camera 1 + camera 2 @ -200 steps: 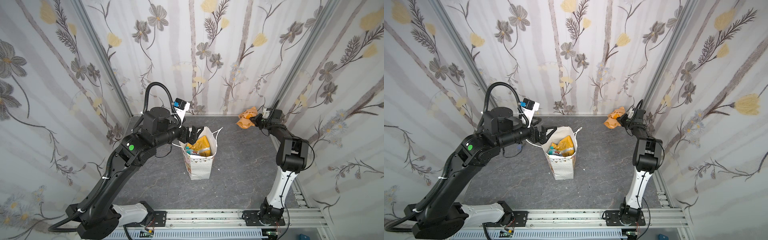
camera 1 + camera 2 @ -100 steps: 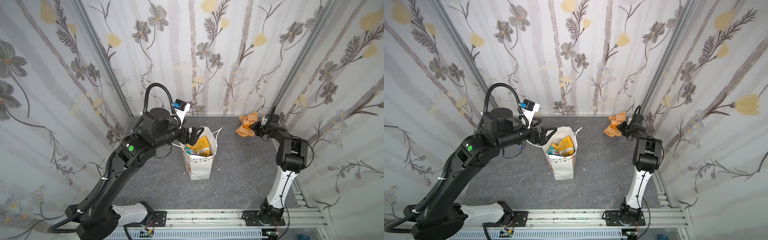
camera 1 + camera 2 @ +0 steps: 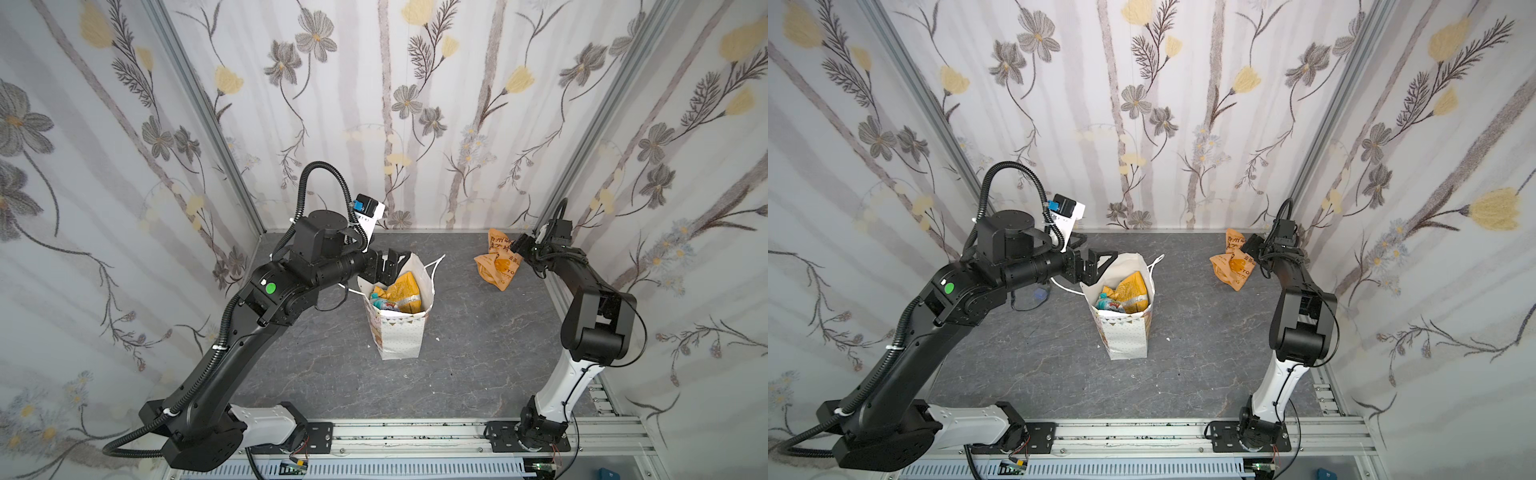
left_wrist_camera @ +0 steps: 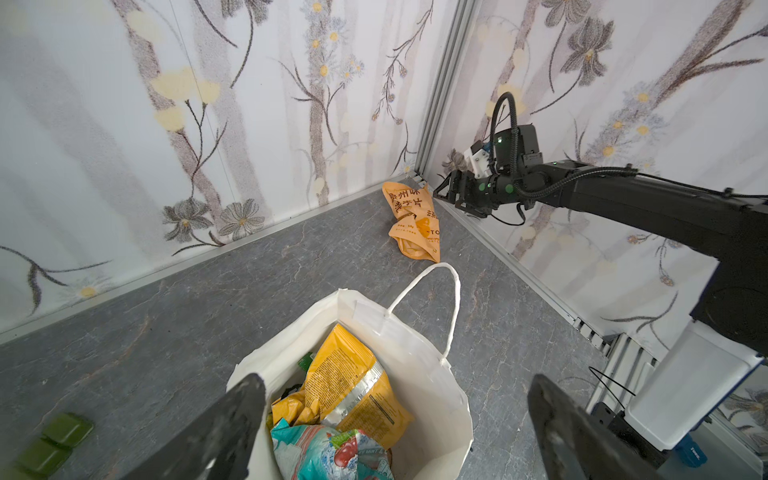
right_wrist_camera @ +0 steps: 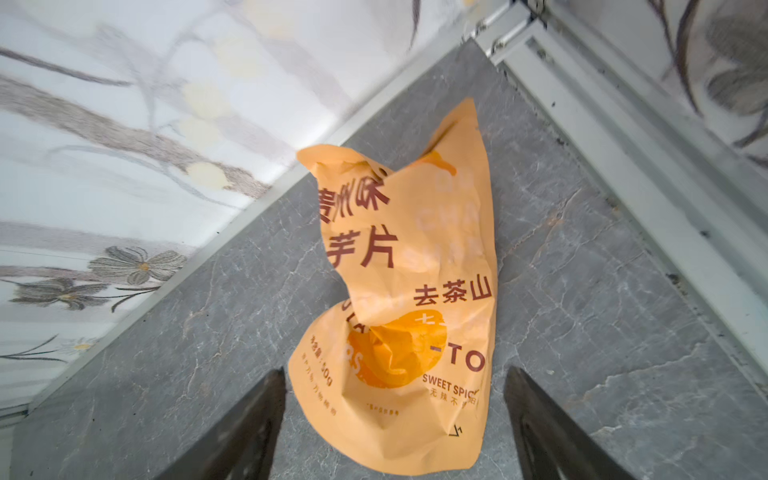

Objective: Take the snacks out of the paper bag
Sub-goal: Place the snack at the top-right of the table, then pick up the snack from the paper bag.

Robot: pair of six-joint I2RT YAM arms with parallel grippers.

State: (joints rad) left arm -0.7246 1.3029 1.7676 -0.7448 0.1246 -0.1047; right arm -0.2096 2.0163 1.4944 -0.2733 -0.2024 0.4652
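Nearest, a metal rail [image 3: 415, 432] is seen along the front edge, and both arm bases are bolted to it. Past it, on the gray table [image 3: 457, 386], the white paper bag [image 3: 399, 336] is stood upright near the middle with its mouth open. Inside, a yellow-orange packet [image 4: 353, 390] is seen on top and a teal packet [image 4: 328, 453] is tucked beside it. The teal one is cut off by the picture's edge in the left wrist view. What lies deeper in the bag is hidden by these two. One white cord handle [image 4: 436, 299] is leaned out from the rim. The left gripper [image 3: 395, 268] is held over the bag's back rim with its jaws spread very wide, and nothing is gripped by it. Whether a finger touches the rim cannot be told. Some dark green blocks [image 4: 54, 440] are seen on the table apart from the bag, blurred and partly cut off. Farther back, near the far corner on the right arm's side, an orange packet [image 3: 498, 262] is laid loose and crumpled on the table, well apart from the bag. The right gripper [image 5: 395, 374] is held just beside it with its jaws wide apart, and the packet is not pinched by them. Part of the packet's print is lost in its folds. Behind everything, the flowered wall [image 3: 395, 124] is seen.
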